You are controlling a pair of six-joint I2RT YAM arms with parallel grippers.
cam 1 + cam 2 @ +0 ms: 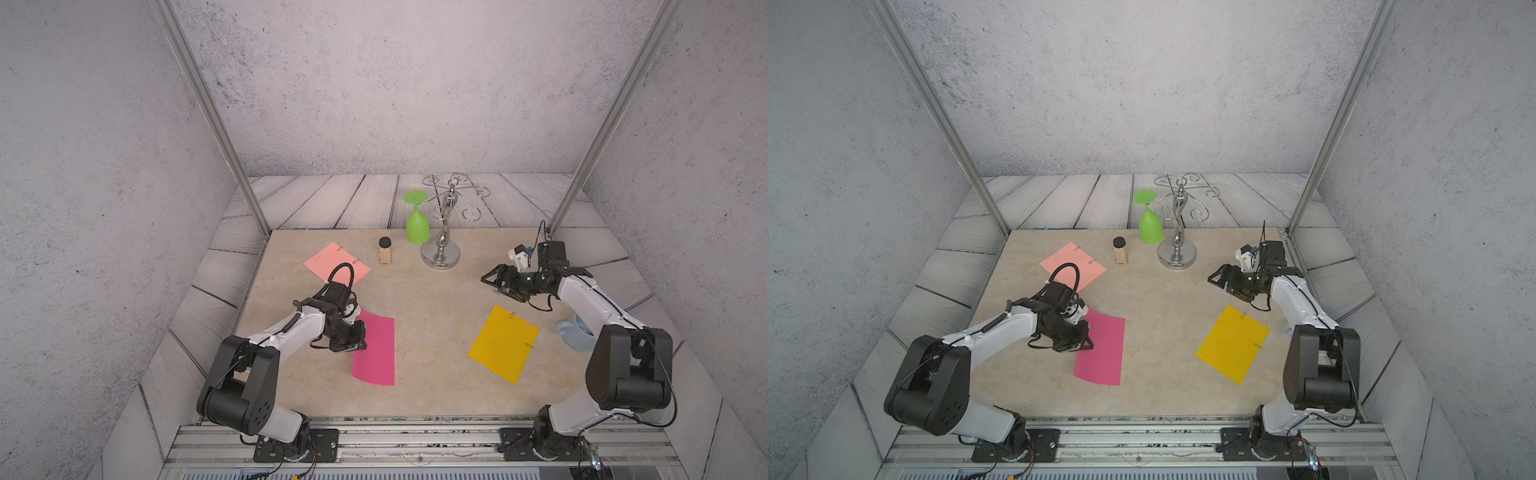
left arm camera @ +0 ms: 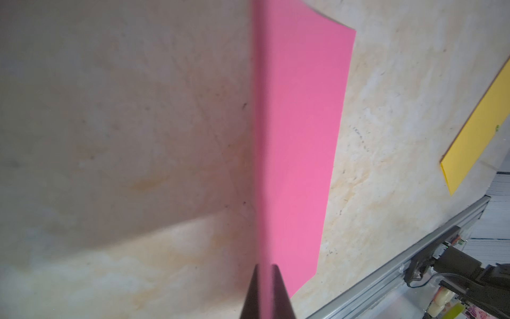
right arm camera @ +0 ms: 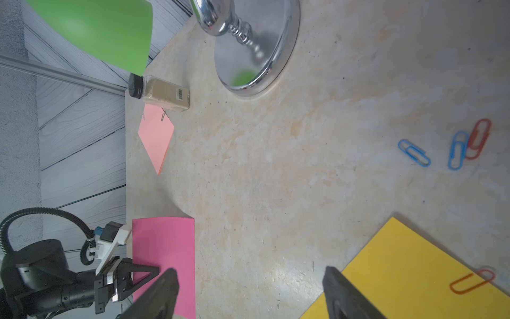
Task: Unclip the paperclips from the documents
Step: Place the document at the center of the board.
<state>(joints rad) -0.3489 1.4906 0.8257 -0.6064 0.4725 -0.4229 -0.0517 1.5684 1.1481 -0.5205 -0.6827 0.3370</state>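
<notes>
Magenta sheet is being pinched by left gripper, tips blurred at bottom centre; right gripper is hanging spread, cropped

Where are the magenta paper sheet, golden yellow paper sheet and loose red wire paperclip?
magenta paper sheet [image 1: 376, 353]: a top view, middle of its uncovered part.
golden yellow paper sheet [image 1: 503, 345]: a top view, its centre.
loose red wire paperclip [image 3: 478, 139]: right wrist view, middle of its loops.

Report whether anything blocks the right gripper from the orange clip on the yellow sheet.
Nothing visible does. The right gripper, jaws open, hovers over bare table beside the yellow sheet; its orange clip lies uncovered at the edge.
</notes>
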